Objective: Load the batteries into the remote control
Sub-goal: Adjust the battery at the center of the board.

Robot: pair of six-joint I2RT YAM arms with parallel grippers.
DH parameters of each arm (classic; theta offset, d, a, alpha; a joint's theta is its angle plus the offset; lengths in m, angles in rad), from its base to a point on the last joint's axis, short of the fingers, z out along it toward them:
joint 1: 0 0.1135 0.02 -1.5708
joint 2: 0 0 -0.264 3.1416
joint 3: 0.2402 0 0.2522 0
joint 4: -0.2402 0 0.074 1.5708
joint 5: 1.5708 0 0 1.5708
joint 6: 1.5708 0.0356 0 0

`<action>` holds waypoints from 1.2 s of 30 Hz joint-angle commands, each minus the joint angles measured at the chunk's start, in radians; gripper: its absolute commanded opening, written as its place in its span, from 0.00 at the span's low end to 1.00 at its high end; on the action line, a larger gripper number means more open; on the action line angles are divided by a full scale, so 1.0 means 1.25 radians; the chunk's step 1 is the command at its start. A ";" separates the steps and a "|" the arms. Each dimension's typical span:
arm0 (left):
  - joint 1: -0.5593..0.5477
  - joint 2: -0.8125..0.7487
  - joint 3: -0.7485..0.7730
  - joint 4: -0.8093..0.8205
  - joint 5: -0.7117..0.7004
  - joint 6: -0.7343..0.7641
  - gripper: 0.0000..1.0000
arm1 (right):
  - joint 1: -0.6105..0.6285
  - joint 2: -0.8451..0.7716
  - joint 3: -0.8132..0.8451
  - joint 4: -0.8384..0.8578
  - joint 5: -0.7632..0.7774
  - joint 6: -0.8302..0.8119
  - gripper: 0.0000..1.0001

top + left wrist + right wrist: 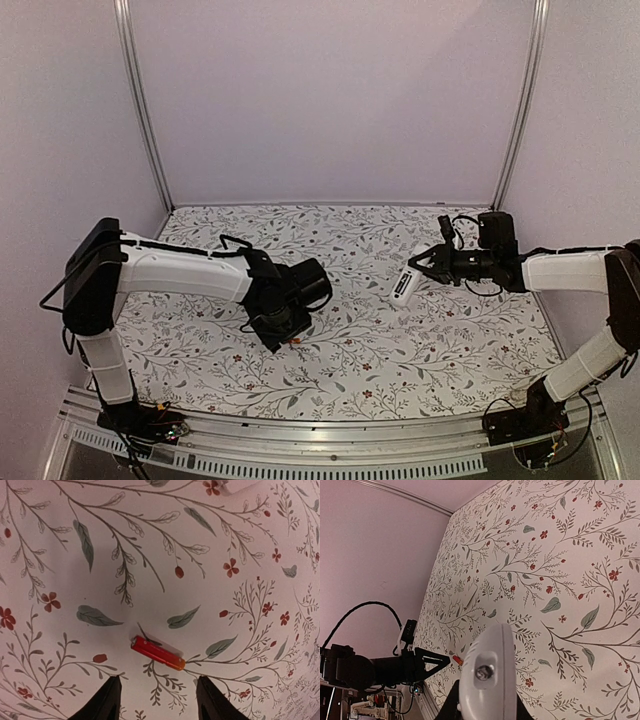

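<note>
Floral cloth (150, 555) is covering the table. I'm hovering my left gripper (159, 680) just short of the red battery (157, 653), jaws apart and gripping nothing. My right gripper (425, 265) is clamping the remote control (404, 285), well to that battery's right. The battery is lying skewed to my jaws, so I'm risking rolling it away or pinching one end.

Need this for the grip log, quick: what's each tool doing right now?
Left tool: open, holding nothing; the red battery lies just ahead of its fingertips.
Right tool: closed on the remote control.
</note>
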 commanded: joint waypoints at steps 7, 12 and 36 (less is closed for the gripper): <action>0.027 0.068 0.034 0.017 0.083 0.005 0.48 | 0.003 -0.018 -0.005 -0.008 0.009 -0.011 0.00; 0.035 0.089 0.036 0.022 0.094 0.009 0.47 | 0.001 -0.020 -0.004 -0.009 0.012 -0.012 0.00; 0.081 0.131 0.058 -0.018 0.127 0.121 0.26 | 0.000 -0.012 0.001 -0.010 0.009 -0.014 0.00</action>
